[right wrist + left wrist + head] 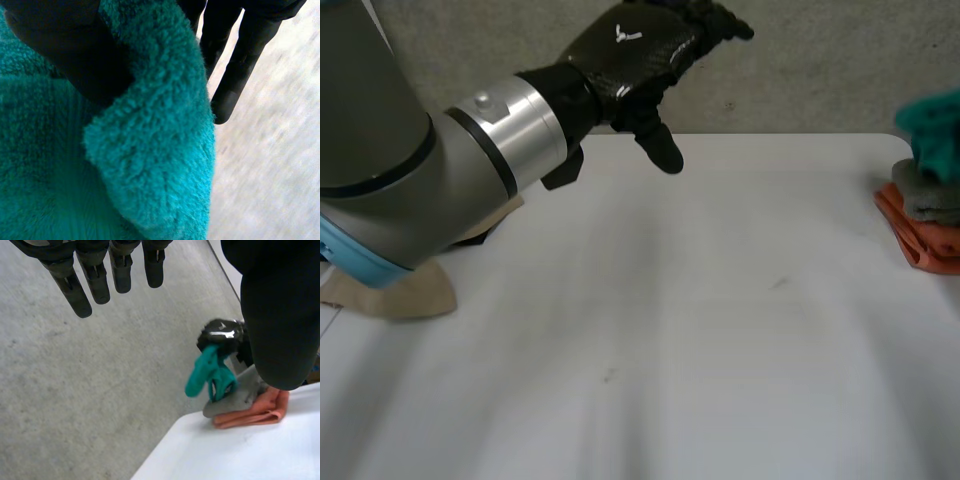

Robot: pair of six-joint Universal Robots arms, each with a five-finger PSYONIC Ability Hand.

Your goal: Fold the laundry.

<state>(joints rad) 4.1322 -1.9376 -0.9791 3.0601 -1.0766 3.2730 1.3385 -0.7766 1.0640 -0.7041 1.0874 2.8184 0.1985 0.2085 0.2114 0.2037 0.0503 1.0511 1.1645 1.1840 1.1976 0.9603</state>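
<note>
The right hand point(223, 334) is clamped on the teal towel point(150, 150), its thumb pressing the fleecy cloth against straight fingers point(239, 70). The towel hangs from that hand just above the orange cloth point(262, 409), which lies folded at the right edge of the bench point(700, 330) with a grey cloth point(234, 399) resting on it. The left hand point(638, 58) hovers well apart from the orange cloth, fingers straight and spread, holding nothing. A beige cloth point(405, 292) lies under the left arm, across the bench from the orange cloth.
</note>
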